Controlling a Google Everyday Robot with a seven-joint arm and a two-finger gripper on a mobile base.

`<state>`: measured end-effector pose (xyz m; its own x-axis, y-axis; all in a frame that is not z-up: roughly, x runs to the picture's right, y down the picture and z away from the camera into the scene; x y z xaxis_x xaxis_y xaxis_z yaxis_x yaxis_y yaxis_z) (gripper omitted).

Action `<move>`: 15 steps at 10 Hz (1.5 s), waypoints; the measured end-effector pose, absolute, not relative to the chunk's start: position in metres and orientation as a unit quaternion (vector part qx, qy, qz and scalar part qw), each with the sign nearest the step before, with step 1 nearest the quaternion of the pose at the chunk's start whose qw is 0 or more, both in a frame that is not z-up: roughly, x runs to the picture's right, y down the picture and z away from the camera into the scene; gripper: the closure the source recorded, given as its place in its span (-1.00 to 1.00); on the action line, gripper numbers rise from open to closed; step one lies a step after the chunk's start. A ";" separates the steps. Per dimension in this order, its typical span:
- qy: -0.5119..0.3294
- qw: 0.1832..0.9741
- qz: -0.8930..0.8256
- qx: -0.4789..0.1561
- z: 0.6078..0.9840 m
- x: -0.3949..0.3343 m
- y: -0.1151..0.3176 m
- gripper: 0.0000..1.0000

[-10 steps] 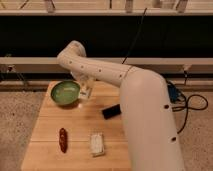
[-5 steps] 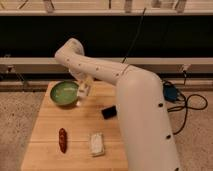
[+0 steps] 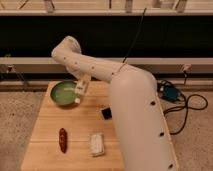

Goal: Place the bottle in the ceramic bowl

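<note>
Your bottle [image 3: 81,88] hung at the right rim of the green bowl [image 3: 61,93], pinched in the closed gripper [image 3: 80,92]. Had you let go there, it could have struck the rim and tipped out onto the wooden table [image 3: 45,125] (the bottle looked only partly over the hollow). Further out lay a reddish strip [image 3: 63,140], a pale block [image 3: 97,144] and a small dark object [image 3: 106,113]; beyond, speckled floor, cables and a dark wall.

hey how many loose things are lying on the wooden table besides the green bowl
3: a reddish-brown item front left, a pale packet front centre, a small black object mid-table. The arm may hide others. The gripper hangs at the bowl's right rim.
</note>
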<state>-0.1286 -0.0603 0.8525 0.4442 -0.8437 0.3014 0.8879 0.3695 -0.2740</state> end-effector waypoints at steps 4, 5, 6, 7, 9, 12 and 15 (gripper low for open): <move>-0.036 0.829 -0.528 -0.181 0.858 -0.128 -0.070 0.97; -0.032 0.829 -0.530 -0.177 0.857 -0.130 -0.070 0.97; -0.029 0.829 -0.531 -0.172 0.857 -0.131 -0.072 0.97; -0.027 0.829 -0.532 -0.168 0.858 -0.131 -0.072 0.97; -0.024 0.829 -0.536 -0.161 0.857 -0.135 -0.072 0.97; -0.020 0.828 -0.539 -0.154 0.855 -0.142 -0.072 0.97; -0.015 0.827 -0.543 -0.148 0.852 -0.149 -0.072 0.97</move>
